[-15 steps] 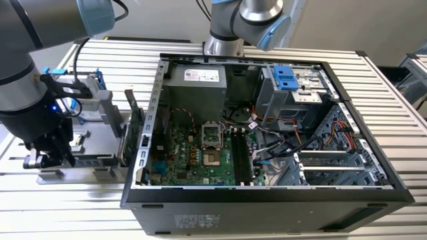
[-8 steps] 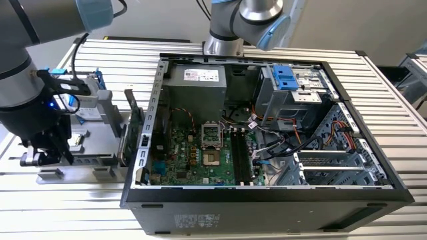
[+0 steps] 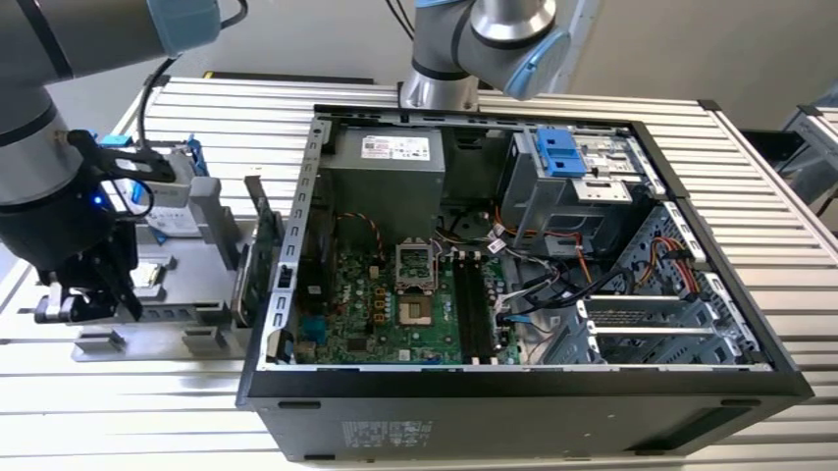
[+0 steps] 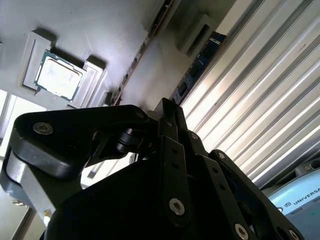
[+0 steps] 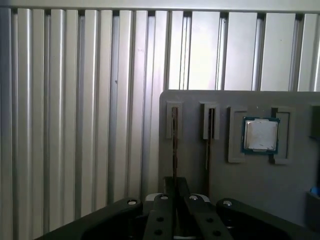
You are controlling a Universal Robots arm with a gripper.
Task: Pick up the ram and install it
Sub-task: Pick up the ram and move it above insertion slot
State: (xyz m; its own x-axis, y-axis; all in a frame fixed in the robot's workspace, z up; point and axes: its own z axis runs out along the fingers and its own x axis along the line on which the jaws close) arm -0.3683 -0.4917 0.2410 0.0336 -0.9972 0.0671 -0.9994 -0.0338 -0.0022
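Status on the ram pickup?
End effector shut on ram stick. Stick lifted clear of grey holder slot. Second stick alongside, apart.

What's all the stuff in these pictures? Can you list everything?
table: 1, silver, ribbed, under everything
case: 1, black, open, in the middle of the table
motherboard: 1, green, inside the case
holder: 1, grey, at the exterior view's left of the case
ram: 2, green, one standing in a slot in the holder, one held above it
chip: 1, silver, lying on the holder beside the ram
card: 1, green, upright at the holder's edge next to the case
drive: 1, silver with blue rails, on the holder
arm: 2, grey and blue, one reaching down over the holder, one at the back of the case
gripper: 1, black, shut on the ram farther from the chip
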